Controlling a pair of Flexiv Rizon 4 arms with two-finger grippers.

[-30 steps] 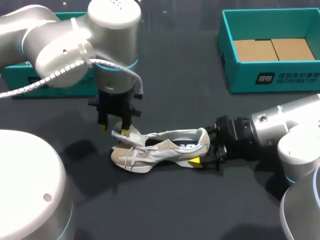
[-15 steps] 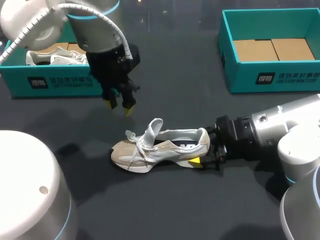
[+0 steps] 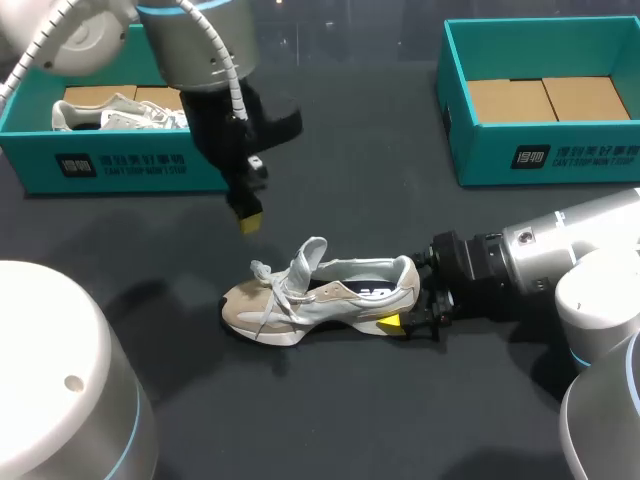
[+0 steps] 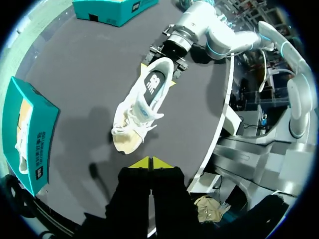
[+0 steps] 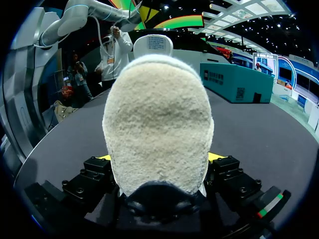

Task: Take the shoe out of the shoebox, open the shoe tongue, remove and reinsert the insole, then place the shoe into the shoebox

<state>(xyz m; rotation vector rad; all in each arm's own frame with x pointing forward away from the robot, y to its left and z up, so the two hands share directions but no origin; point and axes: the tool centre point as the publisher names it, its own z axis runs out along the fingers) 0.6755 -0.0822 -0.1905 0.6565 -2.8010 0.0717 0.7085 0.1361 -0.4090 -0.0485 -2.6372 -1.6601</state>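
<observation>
Left pincer (image 3: 249,218) has risen clear of the shoe (image 3: 320,290) since a second ago, tips pressed together | shoe stands on its sole on the worktop (image 3: 350,420), tongue (image 3: 308,256) raised | right pincer (image 3: 405,300) pinches its heel

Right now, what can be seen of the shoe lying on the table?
The shoe is a beige and white sneaker, seemingly mesh and suede-like fabric, standing upright on its sole on the dark table. Its tongue stands up, the laces hang loose, and a dark insole shows inside. The fleecy heel is clamped in the right gripper; nothing else touches it.
</observation>
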